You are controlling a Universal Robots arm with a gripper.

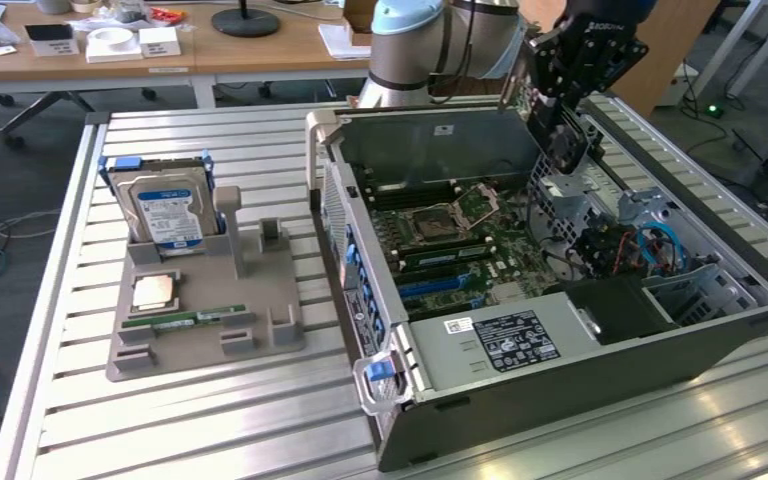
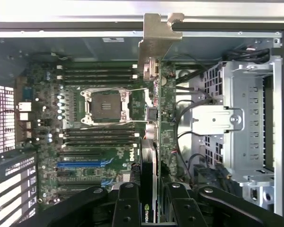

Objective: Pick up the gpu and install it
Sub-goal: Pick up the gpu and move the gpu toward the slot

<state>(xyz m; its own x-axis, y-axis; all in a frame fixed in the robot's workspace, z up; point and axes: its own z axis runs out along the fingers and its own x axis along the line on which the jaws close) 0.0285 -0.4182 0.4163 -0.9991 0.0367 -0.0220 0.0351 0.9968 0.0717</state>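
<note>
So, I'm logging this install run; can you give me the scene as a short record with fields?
gripper: shut on the gpu
gpu: held on edge over the open computer case, silver bracket at the end away from the fingers; not yet seated
motherboard: exposed, blue slots free
grey holder: on the exterior view's left, beside the case
hard drive: upright in the holder
memory stick: lying flat on the holder
</note>
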